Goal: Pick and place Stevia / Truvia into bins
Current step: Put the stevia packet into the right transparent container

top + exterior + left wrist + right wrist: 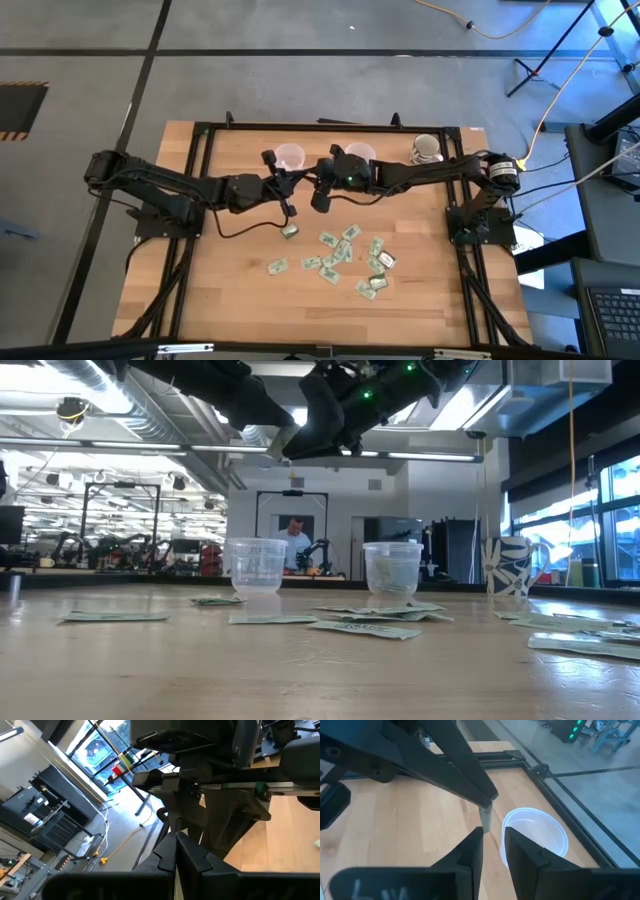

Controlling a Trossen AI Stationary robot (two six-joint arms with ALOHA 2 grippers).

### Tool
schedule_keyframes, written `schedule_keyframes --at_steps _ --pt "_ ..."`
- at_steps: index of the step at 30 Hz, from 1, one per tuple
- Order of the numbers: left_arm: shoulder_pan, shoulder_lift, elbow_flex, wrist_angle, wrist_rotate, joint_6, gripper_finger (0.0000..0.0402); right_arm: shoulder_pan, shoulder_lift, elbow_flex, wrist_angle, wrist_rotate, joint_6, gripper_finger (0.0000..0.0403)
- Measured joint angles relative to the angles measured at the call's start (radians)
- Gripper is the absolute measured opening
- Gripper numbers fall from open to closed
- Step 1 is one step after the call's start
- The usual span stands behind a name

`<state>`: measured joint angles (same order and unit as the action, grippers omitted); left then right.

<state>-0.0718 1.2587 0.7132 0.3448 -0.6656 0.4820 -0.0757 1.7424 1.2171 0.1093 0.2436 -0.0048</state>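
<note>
Small pale-green paper sachet (486, 816) pinched in the closed left gripper (487, 802) (right gripper's (492, 847) fingers spread just beneath), beside translucent round plastic cup (535, 835).

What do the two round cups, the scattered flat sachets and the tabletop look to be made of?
The two small round translucent cups: likely thin plastic, since the room behind shows faintly through their walls. The pale green and white flat sachets: probably matte paper, lying thin and flat. The light tabletop: wood, with plank seams and grain visible.

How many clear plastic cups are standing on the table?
2. One translucent round plastic cup stands at the far edge beside the left gripper; the other stands behind the right gripper. The white patterned mug is not counted.
</note>
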Motion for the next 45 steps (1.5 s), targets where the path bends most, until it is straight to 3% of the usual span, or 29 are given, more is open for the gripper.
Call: schedule_keyframes --at_steps 20,28,33,45 --pt "0.001 0.0 0.0 -0.004 -0.03 -0.015 0.0002 0.0 0.0 0.0 0.059 0.0 -0.007 0.0082" --pt "0.001 0.0 0.0 -0.004 -0.012 -0.016 0.0002 0.001 0.0 0.0 0.057 -0.001 -0.04 0.001" --pt "0.001 0.0 0.0 -0.005 -0.013 -0.016 0.0005 0.001 0.0 0.0 0.053 -0.001 -0.051 0.001" --pt "0.002 -0.001 0.0 -0.064 -0.141 -0.018 0.0092 0.0 -0.004 0.0 -0.037 0.0 -0.045 0.0002"
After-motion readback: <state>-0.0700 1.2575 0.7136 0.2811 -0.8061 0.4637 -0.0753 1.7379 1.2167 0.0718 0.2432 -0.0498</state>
